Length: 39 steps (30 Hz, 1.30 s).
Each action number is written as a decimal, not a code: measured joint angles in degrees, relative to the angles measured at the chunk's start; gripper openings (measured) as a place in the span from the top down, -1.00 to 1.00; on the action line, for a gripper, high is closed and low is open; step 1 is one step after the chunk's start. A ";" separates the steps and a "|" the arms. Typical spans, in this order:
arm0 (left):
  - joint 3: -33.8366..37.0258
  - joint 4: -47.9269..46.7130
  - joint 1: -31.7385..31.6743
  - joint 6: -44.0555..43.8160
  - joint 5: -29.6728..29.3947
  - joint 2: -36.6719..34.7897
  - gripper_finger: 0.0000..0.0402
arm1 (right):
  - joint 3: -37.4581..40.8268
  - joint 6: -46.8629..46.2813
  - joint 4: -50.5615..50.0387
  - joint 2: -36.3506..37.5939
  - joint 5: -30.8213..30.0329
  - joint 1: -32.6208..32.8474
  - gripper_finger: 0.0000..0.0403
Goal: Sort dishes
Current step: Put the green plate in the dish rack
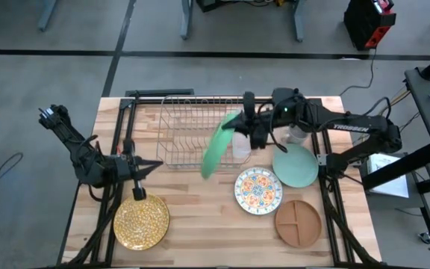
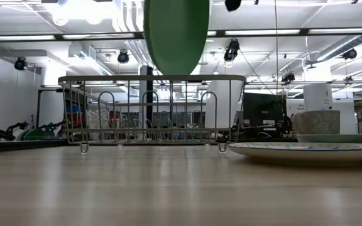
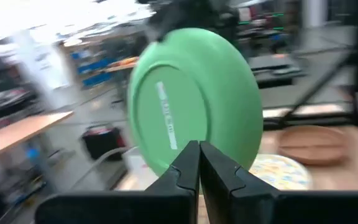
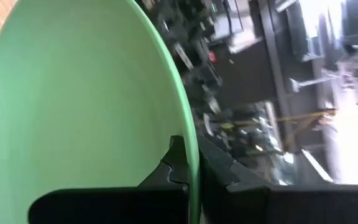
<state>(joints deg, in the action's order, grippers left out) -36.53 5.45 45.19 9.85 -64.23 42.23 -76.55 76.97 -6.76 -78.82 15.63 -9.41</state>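
My right gripper [image 1: 239,123] clamps the green plate [image 1: 216,145] on edge, hanging above the wire rack [image 1: 181,128] — its wires and a white dish [image 1: 241,143] crowd the space beneath. The floral plate [image 1: 258,190] and teal plate [image 1: 295,166] lie near on my right. Bare table [image 1: 200,224] lies between the floral and gold plate [image 1: 141,222] — my left gripper [image 1: 155,163] waits beside the rack.

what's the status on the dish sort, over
Right pincer shut on green plate, held on edge above the wire rack. Left pincer shut, empty, by the gold plate. Nothing blocking the rack.
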 joint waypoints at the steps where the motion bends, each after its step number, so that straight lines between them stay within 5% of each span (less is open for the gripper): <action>1: -0.21 0.03 0.00 -0.70 -2.42 -0.02 1.00 | 0.00 1.37 0.09 -0.06 -0.10 -0.80 1.00; 5: -1.50 0.08 0.00 -2.48 -8.81 -0.12 1.00 | 0.05 7.66 1.18 -0.64 0.27 -3.64 1.00; 12: -4.20 0.09 0.00 0.15 -10.56 -0.10 1.00 | 0.11 16.75 4.05 -2.96 1.01 -6.42 1.00; 18: -4.96 -0.21 -0.08 4.20 -25.76 0.04 1.00 | -0.94 26.75 7.10 -7.78 0.91 -7.81 1.00; 39: -4.24 -3.18 -0.28 11.12 -25.81 -3.83 1.00 | -20.80 46.46 6.79 -31.10 7.38 -9.16 1.00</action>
<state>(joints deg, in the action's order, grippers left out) -40.77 2.26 44.91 20.97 -90.04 38.40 -97.36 123.42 0.03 -109.92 23.00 -18.57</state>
